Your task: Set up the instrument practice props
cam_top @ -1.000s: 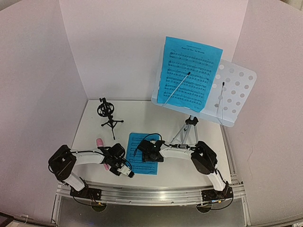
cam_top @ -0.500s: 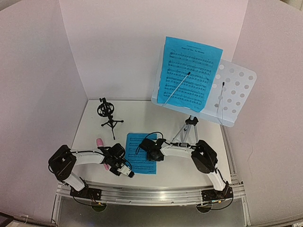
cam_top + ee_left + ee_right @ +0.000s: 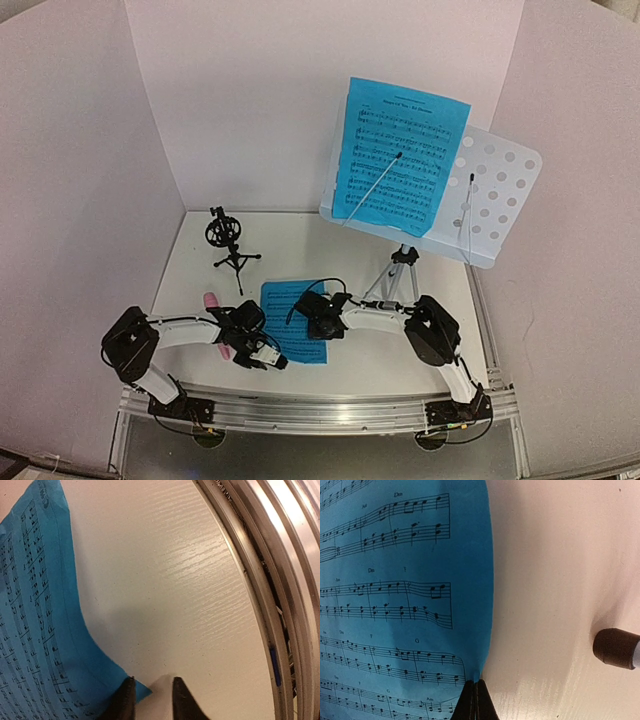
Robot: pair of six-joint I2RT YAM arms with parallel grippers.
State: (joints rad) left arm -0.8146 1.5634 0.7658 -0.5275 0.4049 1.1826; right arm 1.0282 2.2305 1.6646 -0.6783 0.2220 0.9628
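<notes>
On the table lies a blue sheet-music page [image 3: 288, 325]. My right gripper [image 3: 318, 325] is shut on its right edge; the right wrist view has the closed gripper [image 3: 476, 700] pinching the page [image 3: 405, 595]. My left gripper [image 3: 272, 360] is at the page's near corner, slightly open. In the left wrist view the gripper [image 3: 152, 696] has the page's [image 3: 45, 630] corner lying between the fingertips, unpinched. A second blue page [image 3: 405, 155] rests on the music stand's perforated desk [image 3: 495, 195]. The pink microphone [image 3: 211, 300] lies behind my left arm, partly hidden. The black tripod mic mount [image 3: 228, 242] stands at back left.
The stand's silver tripod legs [image 3: 395, 275] rise just behind my right arm; one rubber foot [image 3: 615, 647] shows close to the right gripper. A metal rail [image 3: 280, 605] runs along the table's near edge. White walls enclose three sides.
The right gripper has shut on the page's edge and dragged the page slightly left. The left gripper has gone from shut to slightly open at the page's corner.
</notes>
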